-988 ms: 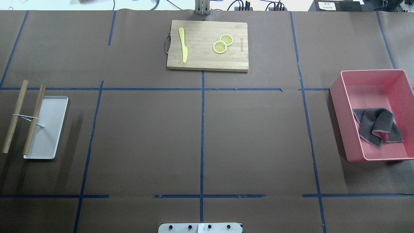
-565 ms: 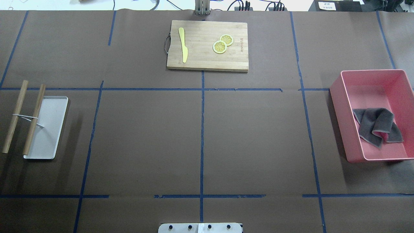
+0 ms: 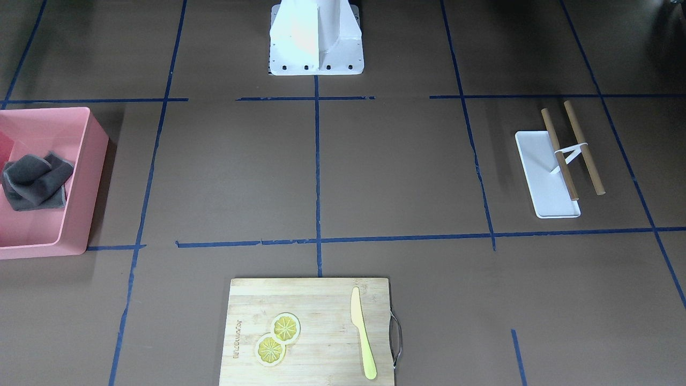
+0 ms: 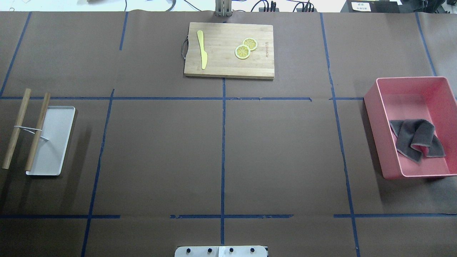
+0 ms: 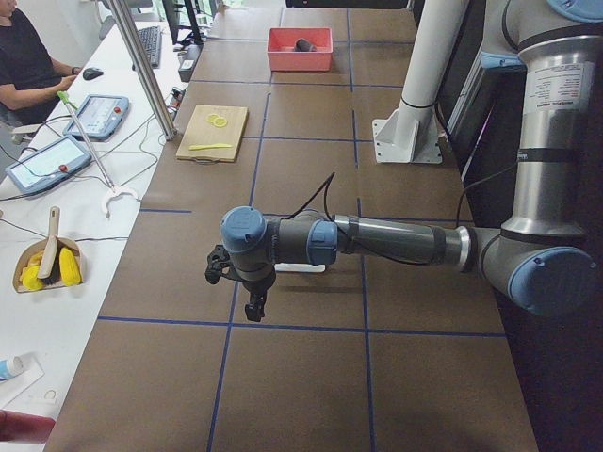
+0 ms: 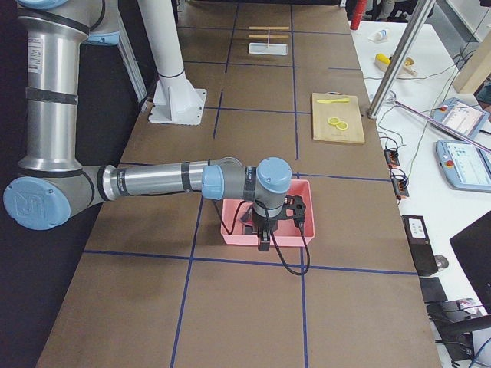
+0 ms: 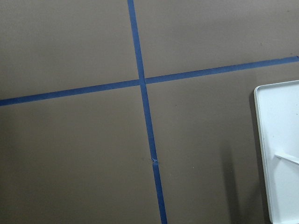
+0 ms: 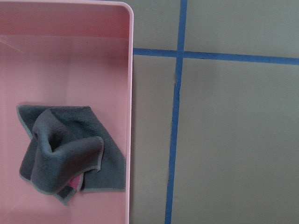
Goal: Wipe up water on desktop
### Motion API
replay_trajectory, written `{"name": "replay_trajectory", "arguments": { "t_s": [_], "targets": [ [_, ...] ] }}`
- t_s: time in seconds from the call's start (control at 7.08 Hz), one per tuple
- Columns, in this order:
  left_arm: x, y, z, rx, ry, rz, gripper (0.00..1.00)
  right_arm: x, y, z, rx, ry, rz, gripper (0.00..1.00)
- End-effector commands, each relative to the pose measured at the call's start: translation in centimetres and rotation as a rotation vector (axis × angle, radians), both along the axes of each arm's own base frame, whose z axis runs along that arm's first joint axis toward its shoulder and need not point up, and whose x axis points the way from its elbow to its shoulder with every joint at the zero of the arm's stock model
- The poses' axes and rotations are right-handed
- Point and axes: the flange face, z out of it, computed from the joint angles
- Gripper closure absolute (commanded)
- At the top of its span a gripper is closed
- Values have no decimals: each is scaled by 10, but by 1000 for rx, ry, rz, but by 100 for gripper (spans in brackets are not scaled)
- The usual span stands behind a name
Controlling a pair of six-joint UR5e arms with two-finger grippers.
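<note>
My left arm [image 5: 396,240] is a run of silver-grey tubes between dark grey joint housings, each closed by a round pale-blue cap. A thin black cable arcs along its forearm. My right arm [image 6: 153,180] is built alike, its cable looping off the wrist toward five o'clock. My left gripper [image 5: 255,314] and right gripper [image 6: 263,245] are small and black. My white pedestal [image 3: 316,37] ends in a flanged plate with a row of dark bolts.

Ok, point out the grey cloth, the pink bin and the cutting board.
grey cloth [image 4: 417,139], overhead exterior view, middle of its crumpled folds.
pink bin [image 4: 380,135], overhead exterior view, its outer side wall.
cutting board [image 4: 222,50], overhead exterior view, bare wood at its middle.
</note>
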Motion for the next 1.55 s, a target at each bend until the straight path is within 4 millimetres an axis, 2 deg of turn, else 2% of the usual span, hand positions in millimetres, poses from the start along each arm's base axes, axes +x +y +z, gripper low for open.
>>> {"name": "replay_trajectory", "arguments": {
  "t_s": [0.0,0.28,0.71,0.85,1.13,1.41],
  "targets": [
    [-1,1,-7,27,-6,-2,0,-3,0,0,2,1,-8,0],
    [0,-4,-14,32,-8,1,0,-3,2,3,-8,0,-6,0],
    [0,10,11,-52,-12,3,0,-3,2,2,-4,0,-7,0],
    [0,11,5,-39,-15,4,0,-3,2,3,-5,2,-8,0],
    [-5,17,15,-48,-89,4,0,-2,3,5,-9,5,-7,0],
    [-4,20,9,-39,-80,2,0,-2,7,15,-27,10,-9,0]
  ]
}}
